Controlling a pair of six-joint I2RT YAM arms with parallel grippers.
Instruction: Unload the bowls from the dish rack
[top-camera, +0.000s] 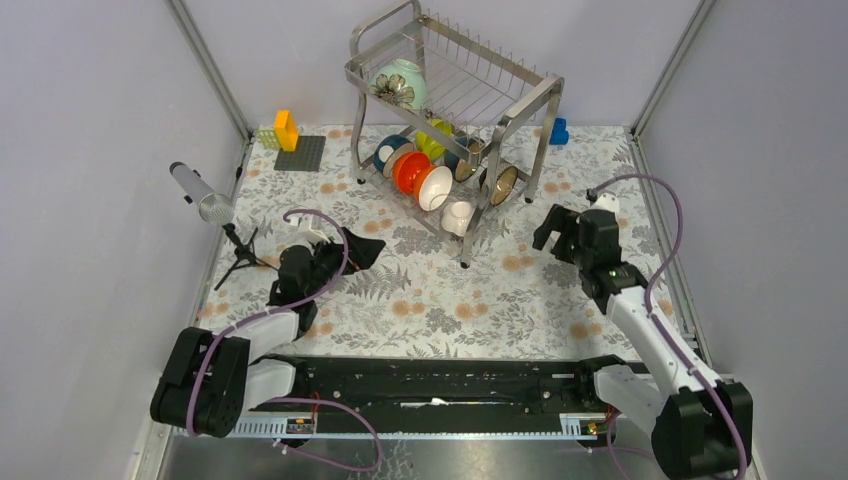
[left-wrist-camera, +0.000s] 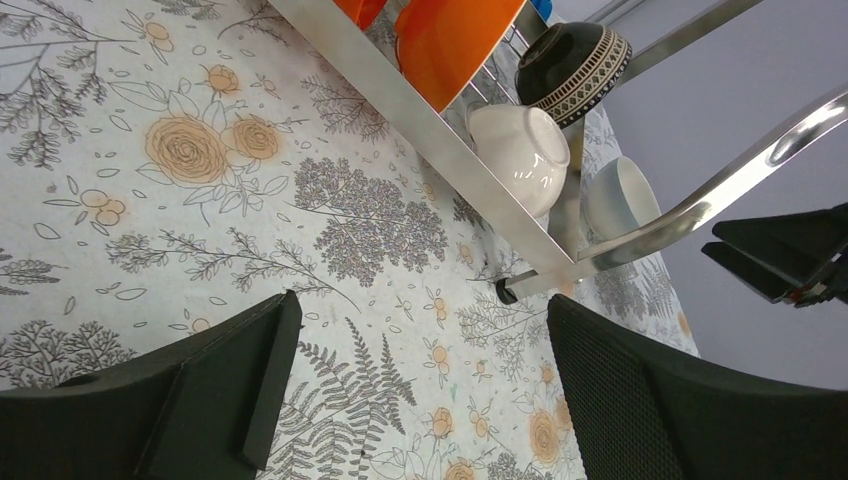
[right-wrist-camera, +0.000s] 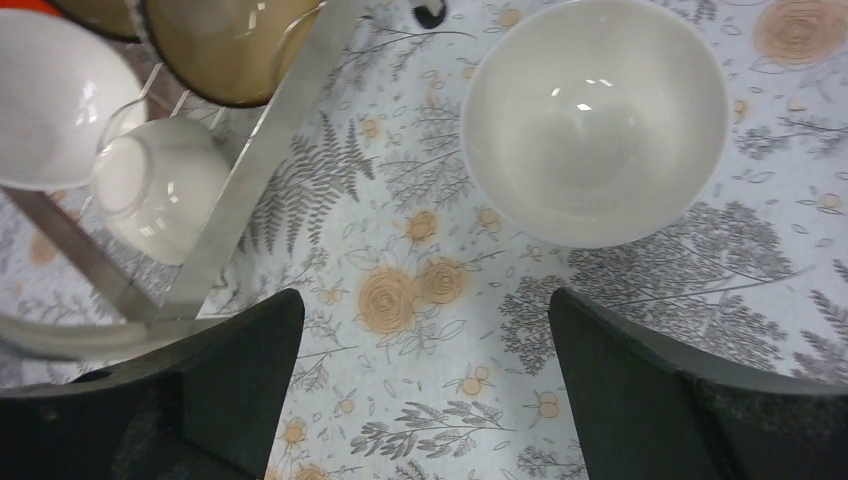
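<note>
- One counter (top-camera: 430, 300) under a floral cloth carries everything.
- Dish rack (top-camera: 527, 101): two steel wire tiers, standing at far centre.
- Left tool (left-wrist-camera: 420, 390): fingers spread wide with nothing between them. Low over the counter, near the rack's front-left side but apart from it.
- Right tool (right-wrist-camera: 425, 380): fingers spread wide and empty, hovering just right of the rack's near corner.
- White bowl (right-wrist-camera: 595, 120): out of the rack, mouth up on the counter, to the right of the rack's far right foot and ahead of the right tool.
- Floral bowl (top-camera: 398, 84): alone on the upper tier at the left end, standing on edge.
- Lower tier holds a row on edge:
  - blue bowl (top-camera: 385, 152)
  - orange bowl (top-camera: 410, 172)
  - yellow-green bowl (top-camera: 433, 140) behind them
  - brown-gold bowl (top-camera: 503, 185) on the right
  - small white bowl (top-camera: 458, 215) at the near end
</note>
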